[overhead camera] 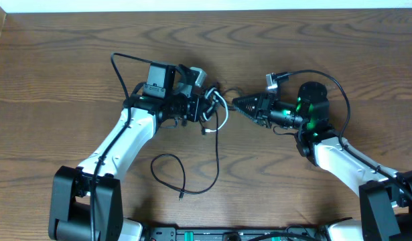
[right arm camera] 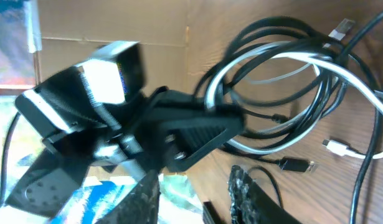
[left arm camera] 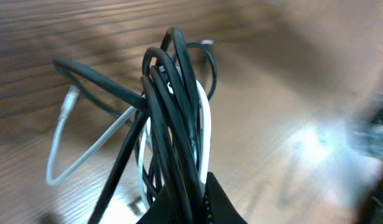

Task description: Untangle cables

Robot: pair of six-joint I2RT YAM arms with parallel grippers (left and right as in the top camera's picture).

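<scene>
The cables (overhead camera: 217,119) are a tangled bunch of black cords and one white cord at mid-table. My left gripper (overhead camera: 207,107) is shut on the bunch; in the left wrist view the black and white cables (left arm camera: 175,106) rise from between its fingers, with the gripper (left arm camera: 191,208) clamped at their base. One black strand (overhead camera: 216,154) trails toward the front into a loop (overhead camera: 169,173) lying on the table. My right gripper (overhead camera: 236,102) faces the bunch from the right, just apart from it. In its own view the gripper (right arm camera: 194,177) is open with nothing between its fingers, and the cables (right arm camera: 291,81) hang ahead.
The wooden table (overhead camera: 58,100) extends on all sides, with its back edge against a white strip at the top. Loose plugs, one white (right arm camera: 337,147) and one black (right arm camera: 297,165), lie beside the bunch. The arm bases (overhead camera: 85,207) stand at the front corners.
</scene>
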